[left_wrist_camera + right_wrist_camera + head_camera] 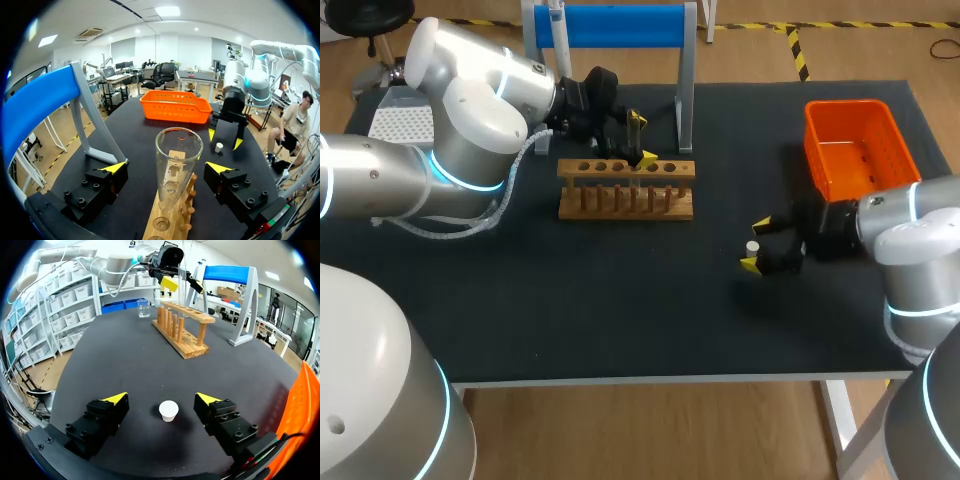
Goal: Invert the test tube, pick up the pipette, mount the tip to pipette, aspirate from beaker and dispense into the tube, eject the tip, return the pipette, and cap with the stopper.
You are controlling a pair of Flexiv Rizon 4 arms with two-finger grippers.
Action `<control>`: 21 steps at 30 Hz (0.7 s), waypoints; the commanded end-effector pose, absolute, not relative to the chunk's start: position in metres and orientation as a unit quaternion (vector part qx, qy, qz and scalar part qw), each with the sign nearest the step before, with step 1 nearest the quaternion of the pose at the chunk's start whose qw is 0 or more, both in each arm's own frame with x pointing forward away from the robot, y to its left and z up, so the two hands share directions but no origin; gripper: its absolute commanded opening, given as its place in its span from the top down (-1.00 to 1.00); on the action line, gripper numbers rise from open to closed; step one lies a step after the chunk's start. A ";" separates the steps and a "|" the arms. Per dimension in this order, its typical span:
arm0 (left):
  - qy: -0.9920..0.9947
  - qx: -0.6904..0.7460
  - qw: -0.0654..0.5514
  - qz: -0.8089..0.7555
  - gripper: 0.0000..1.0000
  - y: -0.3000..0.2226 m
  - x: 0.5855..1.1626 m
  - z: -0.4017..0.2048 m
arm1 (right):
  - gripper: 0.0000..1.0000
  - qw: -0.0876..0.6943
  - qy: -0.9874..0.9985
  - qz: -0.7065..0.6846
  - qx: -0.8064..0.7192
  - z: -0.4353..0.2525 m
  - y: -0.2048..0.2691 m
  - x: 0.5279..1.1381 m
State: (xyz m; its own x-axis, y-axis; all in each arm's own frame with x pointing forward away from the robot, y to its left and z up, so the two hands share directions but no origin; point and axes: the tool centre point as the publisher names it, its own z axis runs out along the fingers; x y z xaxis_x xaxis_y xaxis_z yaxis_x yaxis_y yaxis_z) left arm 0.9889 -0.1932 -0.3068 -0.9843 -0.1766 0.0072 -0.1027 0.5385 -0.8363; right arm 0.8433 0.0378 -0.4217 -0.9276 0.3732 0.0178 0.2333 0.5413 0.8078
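Though around stopper [168, 410], right gripper [161, 399] (spread)

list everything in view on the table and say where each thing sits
test tube: one, clear, upright in the rack
rack: one, wooden, middle back
stopper: one, white, on the table, front right
beaker: one, clear, beyond the rack's left end
tip box: one, white, back left corner
basket: one, orange, back right
stand: one, blue bar on grey legs, behind the rack
table: one, black top
left pincer: one, yellow-tipped, open either side of the test tube
right pincer: one, yellow-tipped, open either side of the stopper
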 end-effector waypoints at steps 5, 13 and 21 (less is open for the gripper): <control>0.877 -0.080 0.038 -0.473 -1.00 -0.194 0.990 -0.307 | -0.41 0.081 0.875 0.443 0.177 -0.424 0.038 0.844; 0.877 -0.080 0.038 -0.473 -1.00 -0.194 0.990 -0.307 | -0.34 0.081 0.876 0.441 0.180 -0.425 0.037 0.845; 0.877 -0.080 0.038 -0.473 -1.00 -0.194 0.990 -0.307 | -0.06 0.079 0.877 0.437 0.182 -0.426 0.037 0.846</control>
State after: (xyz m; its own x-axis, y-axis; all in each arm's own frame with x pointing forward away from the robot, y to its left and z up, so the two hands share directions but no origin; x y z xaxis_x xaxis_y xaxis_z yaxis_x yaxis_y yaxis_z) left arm 0.9889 -0.1932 -0.3068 -0.9843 -0.1766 0.0071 -0.1027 0.5385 -0.8363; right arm 0.8457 0.0366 -0.4258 -0.9206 0.3899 0.0189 0.2490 0.5491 0.7978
